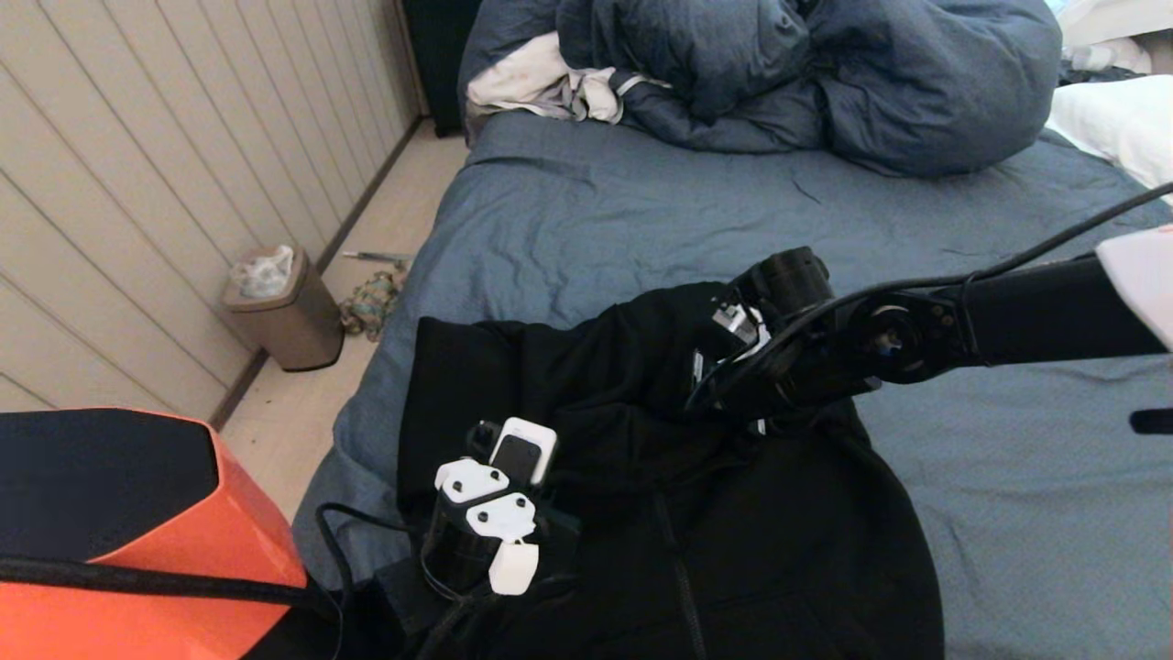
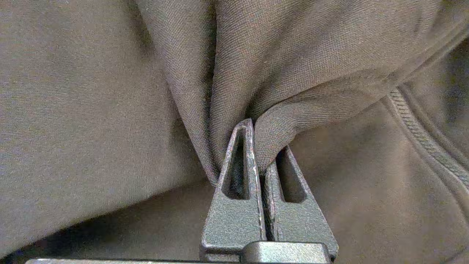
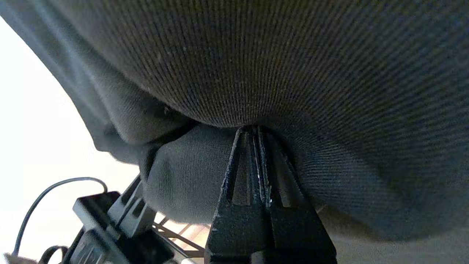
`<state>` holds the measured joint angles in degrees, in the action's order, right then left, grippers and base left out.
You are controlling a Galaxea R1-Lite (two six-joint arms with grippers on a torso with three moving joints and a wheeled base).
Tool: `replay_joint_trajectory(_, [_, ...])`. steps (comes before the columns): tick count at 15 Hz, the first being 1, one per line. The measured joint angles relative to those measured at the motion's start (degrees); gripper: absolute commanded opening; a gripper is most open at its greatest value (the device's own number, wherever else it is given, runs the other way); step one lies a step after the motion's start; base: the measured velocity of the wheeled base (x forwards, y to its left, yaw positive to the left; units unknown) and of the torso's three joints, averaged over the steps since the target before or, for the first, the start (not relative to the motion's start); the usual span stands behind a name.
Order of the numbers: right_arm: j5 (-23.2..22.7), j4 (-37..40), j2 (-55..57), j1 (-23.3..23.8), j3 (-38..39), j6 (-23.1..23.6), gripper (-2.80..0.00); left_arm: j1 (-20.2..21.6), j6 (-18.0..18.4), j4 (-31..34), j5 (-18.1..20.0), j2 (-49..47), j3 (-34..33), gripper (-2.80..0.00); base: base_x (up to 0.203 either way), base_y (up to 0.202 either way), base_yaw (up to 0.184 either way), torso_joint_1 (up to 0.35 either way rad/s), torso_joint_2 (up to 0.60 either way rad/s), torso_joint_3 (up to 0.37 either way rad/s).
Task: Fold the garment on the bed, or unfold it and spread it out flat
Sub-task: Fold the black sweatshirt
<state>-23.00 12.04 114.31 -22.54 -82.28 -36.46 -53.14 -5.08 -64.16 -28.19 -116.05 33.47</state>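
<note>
Both our grippers, left (image 2: 258,154) and right (image 3: 253,146), are clamped on the soft black zip-up hooded sweatshirt (image 1: 733,541). It's lying bunched on the wrinkly blue-grey bed sheet (image 1: 596,211).

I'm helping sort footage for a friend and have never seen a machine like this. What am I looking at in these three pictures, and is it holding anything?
It is a two-armed robot working at a bed with a blue-grey sheet. The wide picture comes from a camera on its head, looking down. The two close-ups come from cameras on its wrists, just behind the fingers.

A black zip-up hooded sweatshirt lies on the bed's near part. The left gripper is shut on a pinched fold of it, near the zipper. The right gripper is also shut on the fabric, farther up the sweatshirt. Behind it lie a puffy dark blue duvet and a white-grey cloth. A small bin stands on the floor to the left.
</note>
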Motion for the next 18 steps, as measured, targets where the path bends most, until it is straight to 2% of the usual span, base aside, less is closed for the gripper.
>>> replay_joint_trajectory(5, [0.02, 0.01, 0.68, 0.14, -0.81, -0.50, -2.80, -1.07, 0.15, 0.74, -0.42, 0.89, -0.15, -2.80, 0.000, 0.000, 0.000, 0.000, 0.00, 0.000])
replay_joint_trajectory(6, [0.02, 0.00, 0.68, 0.24, -0.98, -0.53, -2.80, -1.43, 0.23, 1.18, -0.47, 0.90, -0.12, 0.00, 0.000, 0.000, 0.000, 0.000, 0.00, 0.000])
replay_joint_trajectory(12, [0.03, 0.08, 0.90, 0.52, -2.47, -0.66, -2.80, -3.98, 0.02, 0.13, 0.08, 0.10, -2.11, 0.00, 0.000, 0.000, 0.000, 0.000, 0.00, 0.000])
replay_joint_trajectory(14, [0.02, 0.11, 0.88, 0.57, -3.15, -0.68, -2.80, -5.22, 0.12, -3.39, -0.49, 0.77, -4.52, 0.00, 0.000, 0.000, 0.000, 0.000, 0.00, 0.000])
replay_joint_trajectory(16, [0.02, 0.11, 0.60, 0.63, -3.79, -0.87, -2.80, -5.60, 0.57, -5.24, -0.97, 3.45, -6.30, 0.00, 0.000, 0.000, 0.000, 0.000, 0.00, 0.000])
replay_joint_trajectory(18, [0.02, 0.13, -0.18, 0.61, -4.26, -1.29, -2.80, -5.19, 0.91, -3.21, -1.13, 8.33, -6.84, 0.00, 0.000, 0.000, 0.000, 0.000, 0.00, 0.000])
